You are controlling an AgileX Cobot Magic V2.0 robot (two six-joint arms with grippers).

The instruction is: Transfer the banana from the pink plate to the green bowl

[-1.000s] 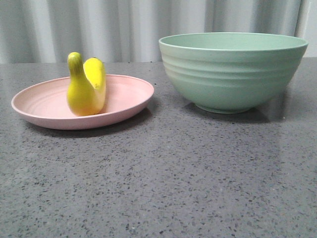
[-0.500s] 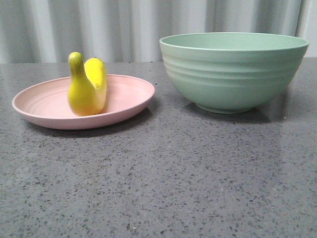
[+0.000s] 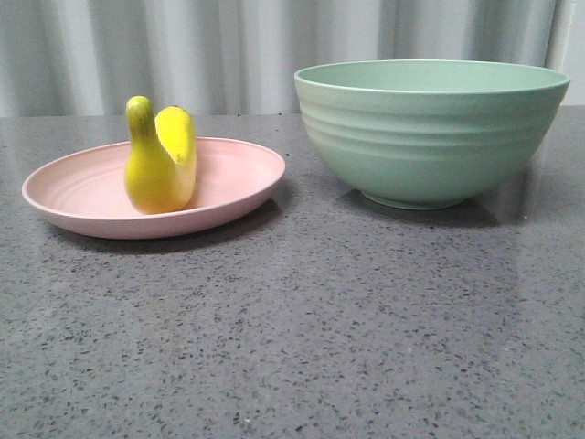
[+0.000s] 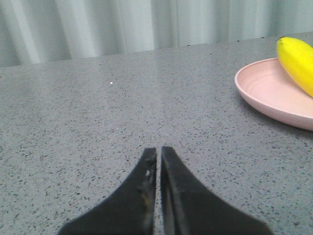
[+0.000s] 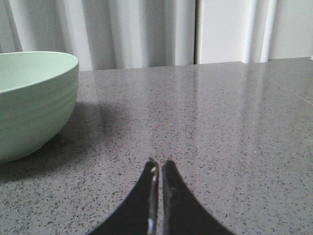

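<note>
The yellow banana (image 3: pixel 161 163) lies curved on the pink plate (image 3: pixel 233 178) at the left of the front view, its greenish stem pointing up. The green bowl (image 3: pixel 430 133) stands to the right of the plate, a small gap between them. In the left wrist view, my left gripper (image 4: pixel 158 151) is shut and empty, low over the bare table, with the plate (image 4: pixel 266 90) and the banana (image 4: pixel 297 61) off to one side ahead. In the right wrist view, my right gripper (image 5: pixel 160 163) is shut and empty, beside the bowl (image 5: pixel 34 100). Neither gripper shows in the front view.
The grey speckled table (image 3: pixel 302 329) stretches in front of the plate and bowl. A pale pleated curtain (image 3: pixel 228 50) hangs behind the table's far edge.
</note>
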